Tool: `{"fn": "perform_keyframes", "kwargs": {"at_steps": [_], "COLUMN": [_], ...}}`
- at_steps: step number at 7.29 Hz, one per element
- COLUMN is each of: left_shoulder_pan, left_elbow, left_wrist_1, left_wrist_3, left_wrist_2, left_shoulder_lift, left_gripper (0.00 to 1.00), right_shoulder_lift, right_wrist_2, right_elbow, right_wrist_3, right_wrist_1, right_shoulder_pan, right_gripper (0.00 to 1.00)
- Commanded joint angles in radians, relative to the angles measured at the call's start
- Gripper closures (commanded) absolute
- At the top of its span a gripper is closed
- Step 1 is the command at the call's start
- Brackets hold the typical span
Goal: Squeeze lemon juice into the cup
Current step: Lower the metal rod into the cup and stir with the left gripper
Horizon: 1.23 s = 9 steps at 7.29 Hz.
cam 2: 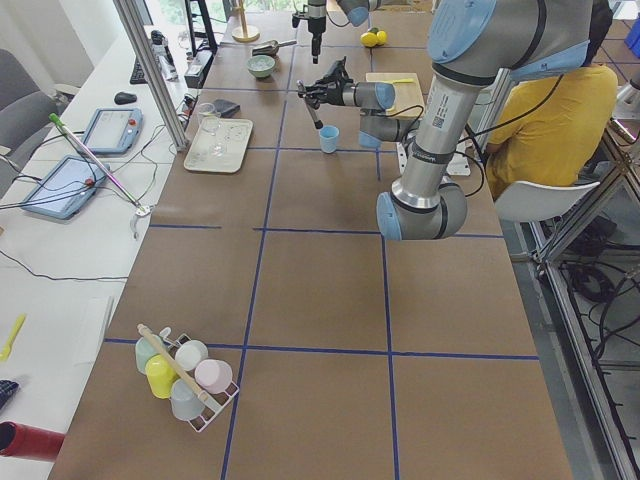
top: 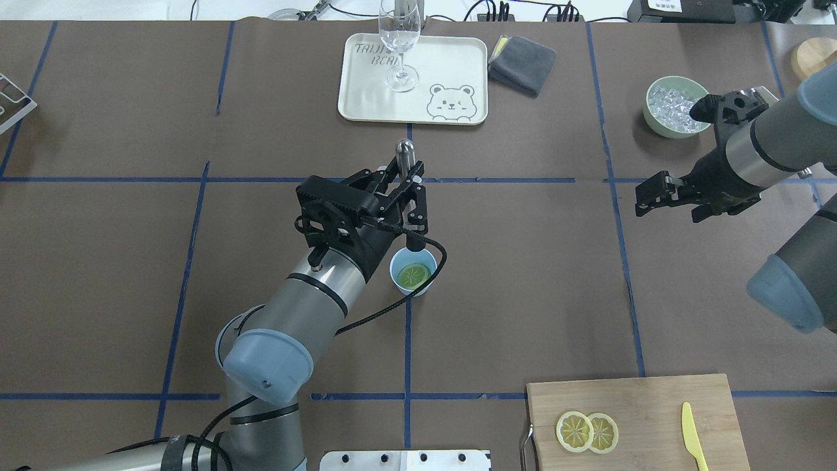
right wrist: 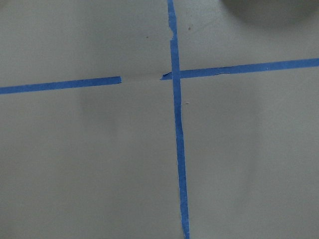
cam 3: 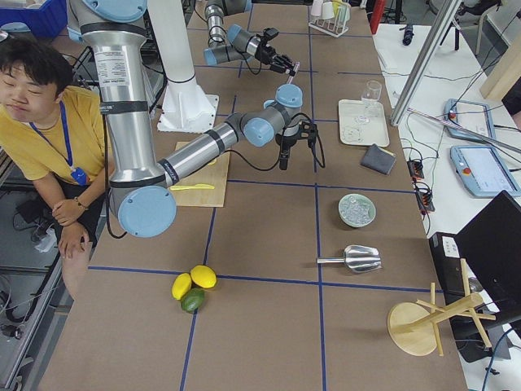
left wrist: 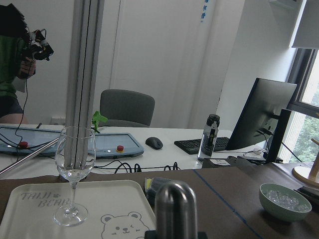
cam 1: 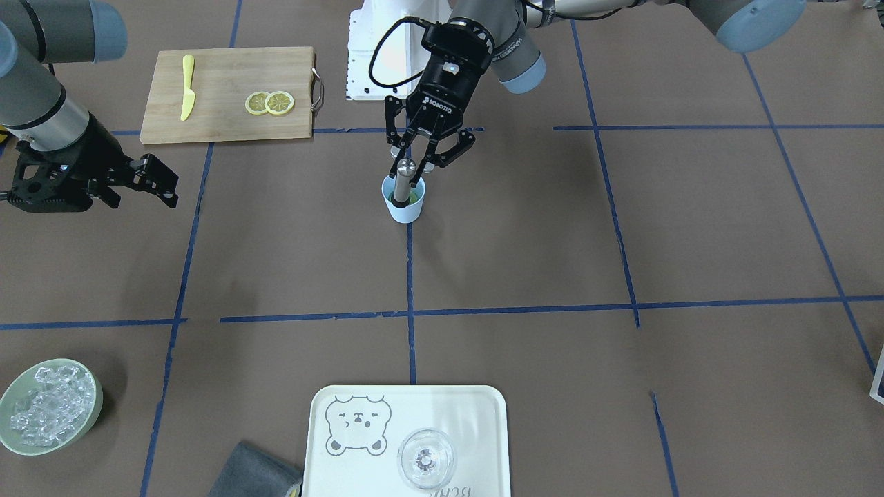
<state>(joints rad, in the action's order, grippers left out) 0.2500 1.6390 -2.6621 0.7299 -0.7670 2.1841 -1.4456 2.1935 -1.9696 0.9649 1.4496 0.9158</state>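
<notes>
The light blue cup [cam 1: 405, 209] stands on the brown table near its middle and also shows in the overhead view [top: 419, 290]. The lemon [top: 414, 275] lies inside it, pale cut face up. My left gripper [top: 405, 186] hangs over the cup's far side, level and pointing forward, shut on an upright metal rod [cam 1: 402, 181] whose lower end is above the cup. The rod's rounded top [left wrist: 174, 209] shows in the left wrist view. My right gripper [top: 670, 209] is open and empty, far to the right over bare table.
A wooden board [top: 641, 405] near the robot's right holds two lemon slices [top: 587, 432] and a yellow knife [top: 693, 435]. A white tray [top: 451, 59] with a clear glass [top: 399, 39], a grey cloth [top: 523, 62] and a green ice bowl [top: 660, 127] line the far side.
</notes>
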Motion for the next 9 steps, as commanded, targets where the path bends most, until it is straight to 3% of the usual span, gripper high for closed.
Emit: {"fn": "perform_keyframes", "kwargs": {"at_steps": [1,9], "left_shoulder_pan": [-0.043,-0.083], "left_elbow": [0.002,-0.051], "left_wrist_1": [-0.06,-0.084], "left_wrist_3": [-0.067,-0.075], "left_wrist_2": [0.0,0.0], "left_shoulder_lift": [-0.015,-0.027], "left_gripper": [1.0,1.0], "right_shoulder_lift": [0.001,0.002], "right_wrist_2": [0.0,0.025], "right_elbow": [0.0,-0.002], "right_wrist_3": [0.002,0.006], "right_wrist_1": [0.0,0.0], "right_shoulder_pan": [0.0,0.011], "right_gripper": [0.0,0.0]}}
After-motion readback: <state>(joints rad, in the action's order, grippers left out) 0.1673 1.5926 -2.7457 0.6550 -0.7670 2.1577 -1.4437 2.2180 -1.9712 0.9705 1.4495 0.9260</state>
